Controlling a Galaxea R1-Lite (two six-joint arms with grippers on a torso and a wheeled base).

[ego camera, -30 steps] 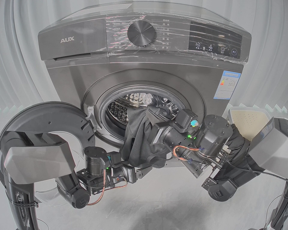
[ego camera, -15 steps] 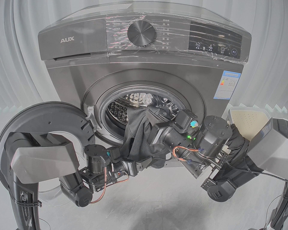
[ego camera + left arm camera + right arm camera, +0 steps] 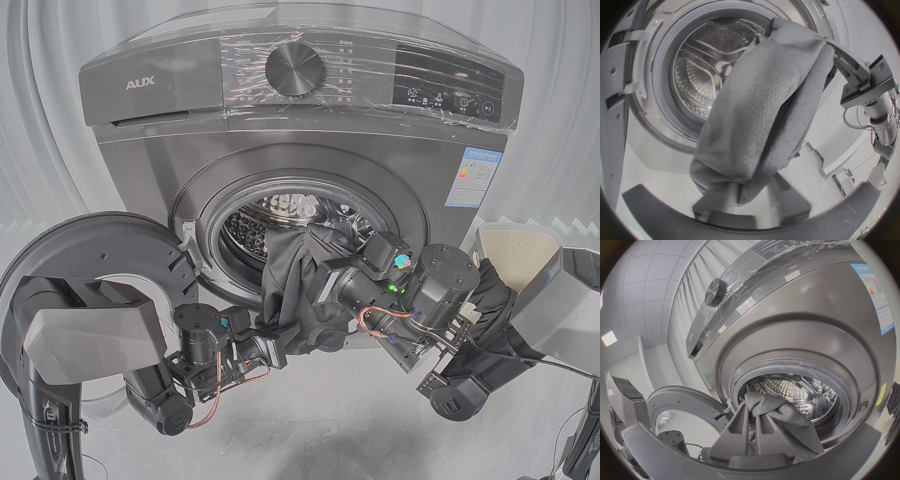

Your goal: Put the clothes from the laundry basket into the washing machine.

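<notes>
- The right gripper (image 3: pixel 752 411) is pressed together, pinching the top of a dark garment (image 3: pixel 286 281).
- Just beyond its fingertips lies the open mouth of the washing machine (image 3: pixel 156 162), with the steel drum (image 3: pixel 284 209) behind.
- The garment hangs down from this gripper, across the lower rim of the opening and outside the drum.
- The left gripper (image 3: pixel 292 332) sits below the right one, fingers closing, with the garment's lower end between them.
- The round door (image 3: pixel 106 250) stands open to the left of the left gripper.
- The laundry basket (image 3: pixel 519 250) is behind the right arm, well apart from its gripper, with dark clothes (image 3: pixel 494 300) hanging over its edge.
</notes>
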